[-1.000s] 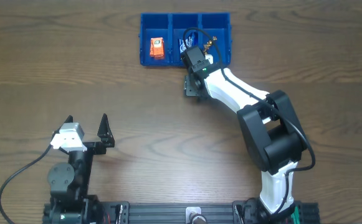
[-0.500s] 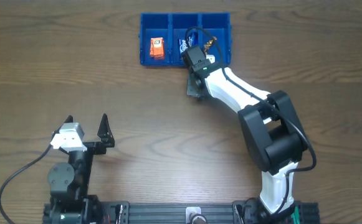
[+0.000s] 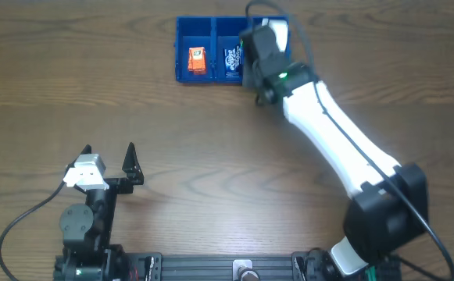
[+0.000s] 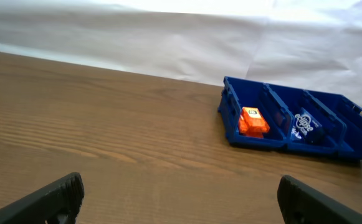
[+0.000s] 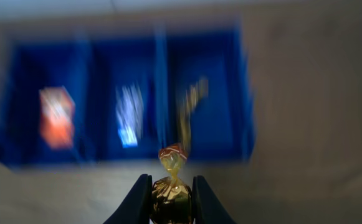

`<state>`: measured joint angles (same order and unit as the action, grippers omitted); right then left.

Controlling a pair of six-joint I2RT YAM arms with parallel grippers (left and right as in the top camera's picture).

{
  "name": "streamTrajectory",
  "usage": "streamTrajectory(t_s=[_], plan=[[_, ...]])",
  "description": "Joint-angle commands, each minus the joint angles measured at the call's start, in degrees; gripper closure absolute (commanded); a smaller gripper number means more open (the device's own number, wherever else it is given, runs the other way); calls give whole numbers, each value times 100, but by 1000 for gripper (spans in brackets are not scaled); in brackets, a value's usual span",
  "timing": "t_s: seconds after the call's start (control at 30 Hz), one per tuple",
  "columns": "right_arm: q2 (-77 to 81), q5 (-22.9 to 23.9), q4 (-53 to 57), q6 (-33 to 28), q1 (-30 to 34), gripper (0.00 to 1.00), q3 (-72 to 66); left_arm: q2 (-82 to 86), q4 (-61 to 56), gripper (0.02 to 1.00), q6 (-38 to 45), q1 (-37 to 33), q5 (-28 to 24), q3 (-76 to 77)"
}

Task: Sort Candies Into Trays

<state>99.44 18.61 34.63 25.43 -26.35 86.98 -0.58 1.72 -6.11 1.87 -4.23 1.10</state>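
Right end effector [image 5: 171, 182] grips gold candy [image 5: 171, 199] near tray [image 5: 245, 93].

A wooden table [image 3: 133, 101] meets a white backdrop [image 4: 137, 37].

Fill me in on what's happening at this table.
The right arm's tool is shut on a gold foil-wrapped candy and holds it in front of the blue plastic three-compartment tray. An orange wrapped candy lies in the tray's left compartment and a blue wrapped candy in the middle one. The right compartment seems to hold another gold piece, though it is blurred. The left arm's tool is open near its base, holding nothing.
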Motion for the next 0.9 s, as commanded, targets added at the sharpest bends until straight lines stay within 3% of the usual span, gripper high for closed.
streamTrajectory(t_s=[0.03,0.47,0.67,0.9], plan=[[188,317,-411,-883,457,965,691,37,247,20,35,-39,-24,-83],[1550,-179,-743,-901,879,963,706,37,247,20,35,-39,-24,-83],[1622,-184,-782,-901,879,673,706,37,247,20,35,-39,-24,-83],[1641,-243,-885,-901,776,608,706,37,247,20,35,-39,-24,-83]])
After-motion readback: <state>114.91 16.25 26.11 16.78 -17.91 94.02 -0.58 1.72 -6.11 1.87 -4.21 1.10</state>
